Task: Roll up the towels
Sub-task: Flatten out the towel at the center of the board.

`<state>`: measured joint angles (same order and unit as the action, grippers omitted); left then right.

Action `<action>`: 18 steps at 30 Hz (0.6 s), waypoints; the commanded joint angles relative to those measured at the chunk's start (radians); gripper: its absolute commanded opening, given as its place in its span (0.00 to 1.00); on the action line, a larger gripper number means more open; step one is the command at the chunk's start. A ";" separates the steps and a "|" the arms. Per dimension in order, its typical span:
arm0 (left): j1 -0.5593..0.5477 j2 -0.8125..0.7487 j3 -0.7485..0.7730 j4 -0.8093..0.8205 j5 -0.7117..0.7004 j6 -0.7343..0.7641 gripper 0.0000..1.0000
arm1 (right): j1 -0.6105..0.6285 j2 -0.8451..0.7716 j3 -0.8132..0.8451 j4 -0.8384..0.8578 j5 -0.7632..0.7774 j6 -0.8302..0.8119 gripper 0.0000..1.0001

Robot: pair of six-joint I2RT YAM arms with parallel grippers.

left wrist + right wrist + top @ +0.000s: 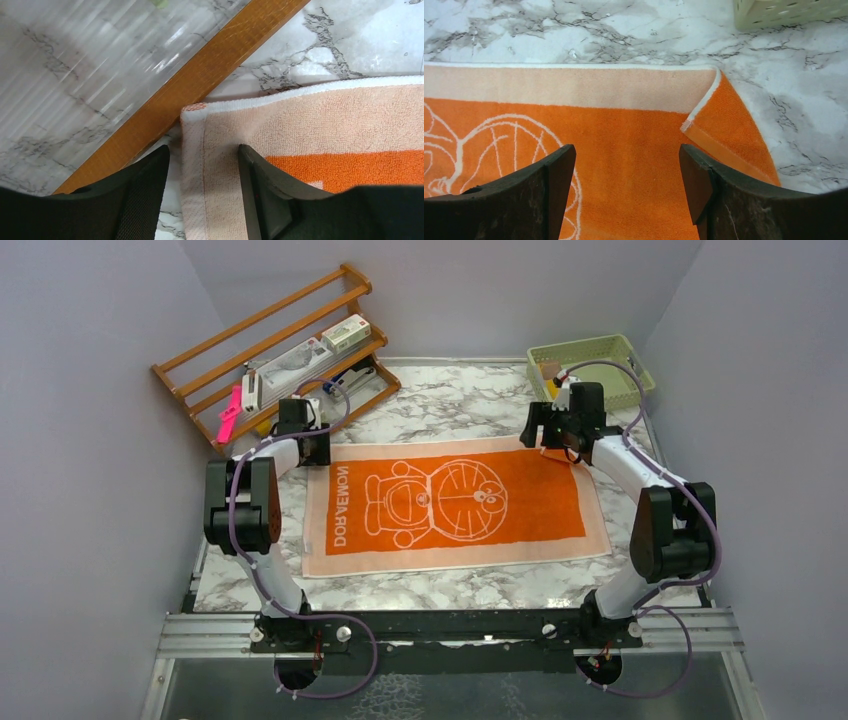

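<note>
One of the towels [450, 505], orange with a pale peach border, a white cartoon outline and lettering, lies spread flat on the marble table [450, 400]. My left gripper [308, 448] is at its far left corner. In the left wrist view the gripper [202, 155] is open, its fingers astride the peach hem of the towel [300, 130]. My right gripper [560, 435] hovers at the far right corner. In the right wrist view it [626, 152] is open over the orange cloth [624, 130], beside a folded-over corner [729, 115]. No other towel shows.
A wooden rack [280, 350] holding boxes and small items lies at the back left, its rail [200, 85] close to the towel's corner. A pale green basket [590, 365] stands at the back right, its wall [789, 10] just beyond the right gripper. Grey walls enclose the table.
</note>
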<state>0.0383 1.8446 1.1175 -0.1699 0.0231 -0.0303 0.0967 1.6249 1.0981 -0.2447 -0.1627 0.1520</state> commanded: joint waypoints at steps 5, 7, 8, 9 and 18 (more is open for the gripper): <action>0.023 -0.014 -0.063 0.124 0.060 0.025 0.55 | -0.002 -0.013 -0.016 0.096 -0.125 0.019 0.77; 0.026 -0.004 -0.061 0.134 0.079 0.019 0.54 | -0.002 -0.016 -0.018 0.107 -0.149 0.026 0.77; 0.027 0.003 -0.060 0.137 0.088 0.014 0.52 | -0.002 -0.018 -0.018 0.110 -0.153 0.028 0.77; 0.029 0.011 -0.055 0.141 0.100 0.008 0.49 | -0.002 -0.019 -0.020 0.113 -0.153 0.029 0.77; 0.031 0.004 -0.024 0.137 0.156 -0.029 0.00 | -0.002 -0.003 -0.030 0.118 -0.106 0.036 0.77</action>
<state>0.0597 1.8534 1.0729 -0.0311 0.1432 -0.0395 0.0967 1.6249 1.0779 -0.1577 -0.2756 0.1806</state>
